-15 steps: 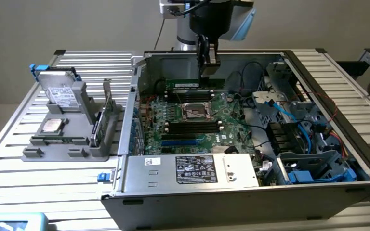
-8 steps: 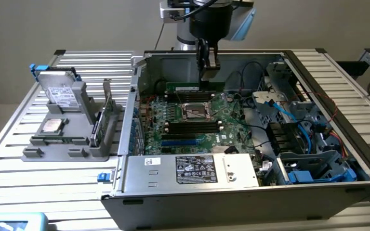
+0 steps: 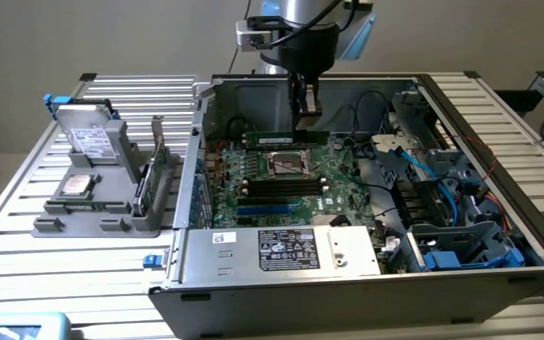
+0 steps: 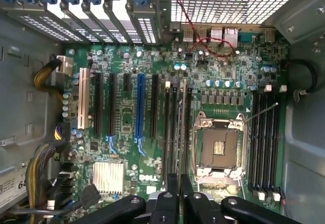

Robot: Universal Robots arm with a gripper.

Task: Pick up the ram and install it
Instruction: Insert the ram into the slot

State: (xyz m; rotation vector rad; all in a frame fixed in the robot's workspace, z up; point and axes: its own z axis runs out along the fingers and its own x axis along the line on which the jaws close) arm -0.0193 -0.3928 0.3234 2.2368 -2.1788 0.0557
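Counter (image 3: 26, 241): ribbed metal slats, looked pale and satiny.
Case (image 3: 348, 304): sheet metal, was a dull grey.
Motherboard (image 4: 127, 127): green circuit board, smooth, was faintly glossy.
Ram (image 3: 286, 136): green circuit board, looked matt.
Gripper (image 3: 307, 122): black fingers, looked matt.
Heatsink (image 4: 108, 176): bare finned metal, shone bright.
Holder (image 3: 93, 212): grey plastic, was matt.

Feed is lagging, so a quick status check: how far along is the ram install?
Done: the ram is picked up and clamped in the hand, inside the open case. In hand: it hangs level over the slots beside the socket. Left: seating it. It has not entered a slot yet.
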